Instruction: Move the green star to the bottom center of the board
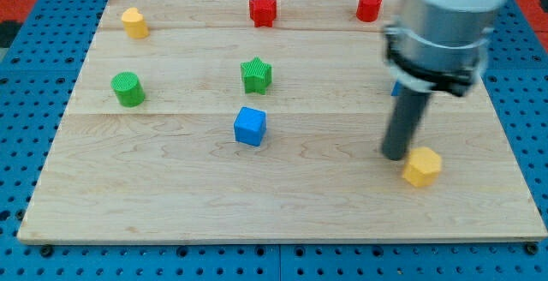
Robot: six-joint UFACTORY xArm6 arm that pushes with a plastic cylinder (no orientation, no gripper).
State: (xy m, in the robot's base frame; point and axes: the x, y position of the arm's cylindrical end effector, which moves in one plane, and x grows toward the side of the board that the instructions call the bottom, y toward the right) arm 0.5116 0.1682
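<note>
The green star (256, 74) sits on the wooden board (171, 204), a little above and left of the middle. My tip (395, 155) is at the view's right, far right of and below the star, touching or nearly touching the left side of a yellow hexagonal block (423, 166). The arm's grey body hides part of the board at the upper right.
A blue cube (250, 126) lies just below the star. A green cylinder (128, 89) is at the left, a yellow block (134, 23) top left, a red star (263, 10) top middle, a red cylinder (369, 6) top right. A blue block (395, 89) peeks out behind the rod.
</note>
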